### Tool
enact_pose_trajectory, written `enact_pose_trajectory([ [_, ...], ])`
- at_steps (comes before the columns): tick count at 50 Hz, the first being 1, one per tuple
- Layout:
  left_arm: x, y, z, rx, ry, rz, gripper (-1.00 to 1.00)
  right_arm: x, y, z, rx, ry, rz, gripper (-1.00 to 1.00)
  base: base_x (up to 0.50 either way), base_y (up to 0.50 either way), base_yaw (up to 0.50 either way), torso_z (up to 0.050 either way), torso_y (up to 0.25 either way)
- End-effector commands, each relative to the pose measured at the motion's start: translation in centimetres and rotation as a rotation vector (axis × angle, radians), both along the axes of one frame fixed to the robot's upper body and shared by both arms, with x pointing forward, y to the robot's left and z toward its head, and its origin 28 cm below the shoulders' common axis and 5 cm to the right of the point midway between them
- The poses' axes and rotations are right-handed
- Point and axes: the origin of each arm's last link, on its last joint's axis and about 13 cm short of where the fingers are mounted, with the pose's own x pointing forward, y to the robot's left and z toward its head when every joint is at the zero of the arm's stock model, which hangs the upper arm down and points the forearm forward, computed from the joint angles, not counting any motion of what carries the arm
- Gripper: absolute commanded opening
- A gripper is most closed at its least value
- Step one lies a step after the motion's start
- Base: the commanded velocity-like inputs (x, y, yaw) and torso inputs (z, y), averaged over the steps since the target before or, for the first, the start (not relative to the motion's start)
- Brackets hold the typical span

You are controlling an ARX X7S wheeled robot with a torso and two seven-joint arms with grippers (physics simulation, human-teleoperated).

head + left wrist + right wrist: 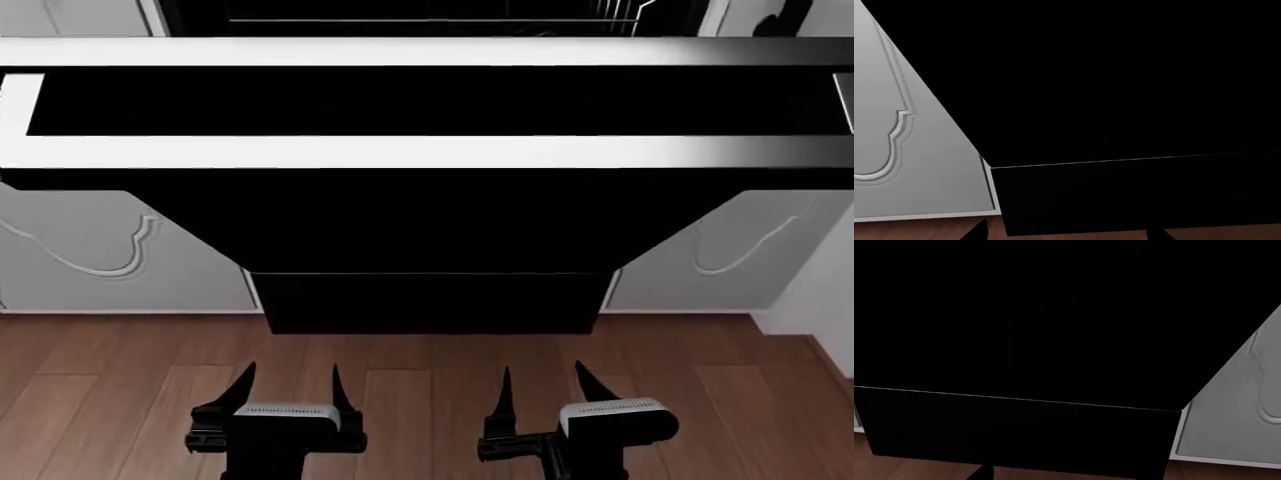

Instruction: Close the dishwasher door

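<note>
While both arms sit low over the brown wood-plank floor [120, 380], the left gripper [291, 388] has its 2 black pointed fingers spread apart with nothing between them, tips aimed forward at the appliance. The right gripper [543, 388] matches it: fingers parted, empty, tips forward. Each carries a light grey block behind the fingers. The 2 grippers are side by side, apart from each other, and neither touches anything.

Ahead of and above both grippers is the wide flat glossy black dishwasher door [427, 215], hanging open and reaching out toward the robot over the grippers. Its upper face carries a silver-white rectangular band [427, 152] framing a black inset. Beyond the far edge of the door, thin wire racks [441, 18] show inside the dark cavity. Directly ahead of the fingertips, below the door, is the black base panel [427, 300] of the appliance, meeting the floor.

In both wrist views the black underside of the door [1121, 80] [1041, 310] fills most of the frame.

Light grey cabinet doors with curved moulding [94, 255] flank the appliance outboard of each gripper.
</note>
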Motion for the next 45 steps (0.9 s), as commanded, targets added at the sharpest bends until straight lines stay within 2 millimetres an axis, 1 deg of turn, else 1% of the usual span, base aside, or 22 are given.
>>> enact_pose_trajectory([
  [1,-0.03,-0.01,0.01,0.000,-0.001,0.000,1.00,-0.02,0.00,0.01,0.001,0.000,0.000,1.00,0.09,0.00,0.00,0.000,0.000],
  [45,-0.01,0.02,0.04,-0.002,0.000,0.001,1.00,-0.04,0.02,-0.06,0.001,0.003,0.003,1.00,0.11,0.00,0.00,0.000,0.000],
])
